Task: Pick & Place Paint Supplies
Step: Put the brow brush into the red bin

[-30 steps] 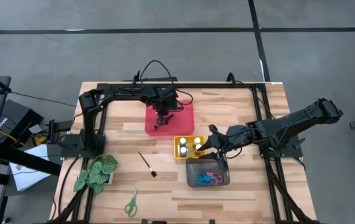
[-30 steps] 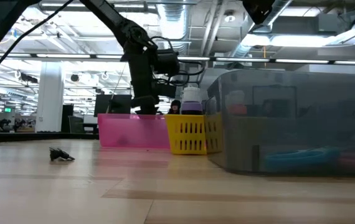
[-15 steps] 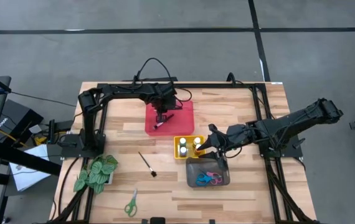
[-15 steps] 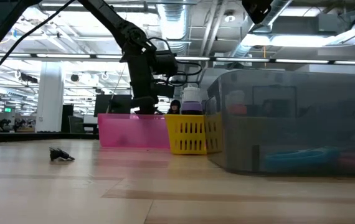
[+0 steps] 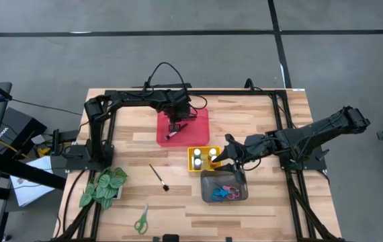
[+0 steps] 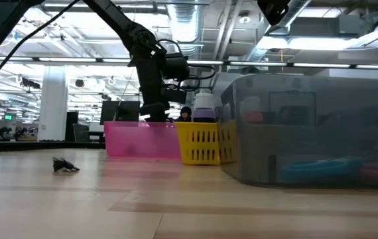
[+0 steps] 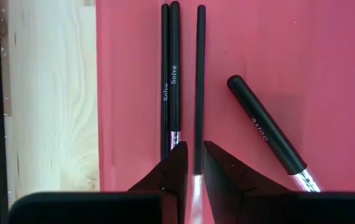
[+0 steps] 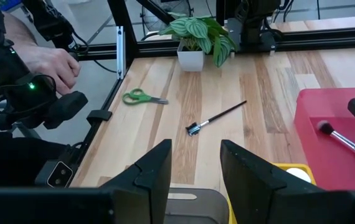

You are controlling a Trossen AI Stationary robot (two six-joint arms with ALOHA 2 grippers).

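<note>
The left hand [image 7: 194, 163] hangs low over the red tray [image 5: 195, 131] at the far middle of the counter [image 5: 259, 208]. Its two fingers stand only a tiny bit apart, with the thin dark handle of one paintbrush [image 7: 199, 87] in the narrow gap between them; I cannot tell if they press on it or have just let go. That brush lies flat on the red tray, next to two more brushes [image 7: 170, 81] that lie side by side and touch, and a thicker brush [image 7: 266, 132] lies tilted a little way off. The right hand [image 8: 195, 163] waits over the near right part of the counter, above the yellow basket [image 5: 190, 161] and the grey bin [image 5: 207, 180], half open and holding nothing. One more paintbrush [image 5: 158, 177] lies on the bare wood near the middle, and green scissors [image 5: 141, 219] lie at the near edge, by the leafy plant [image 5: 104, 187]. A brush like this looks very light, stiff and thin. Its round, smooth handle can roll or slip, so I think the best place to hold it is the middle of the handle, squeezed across it, not the soft hairs or the shiny metal end. It lies flat, so the fingers must come right down to the surface under it. The scissors look light too, and hard, best pinched at the handle loops.
</note>
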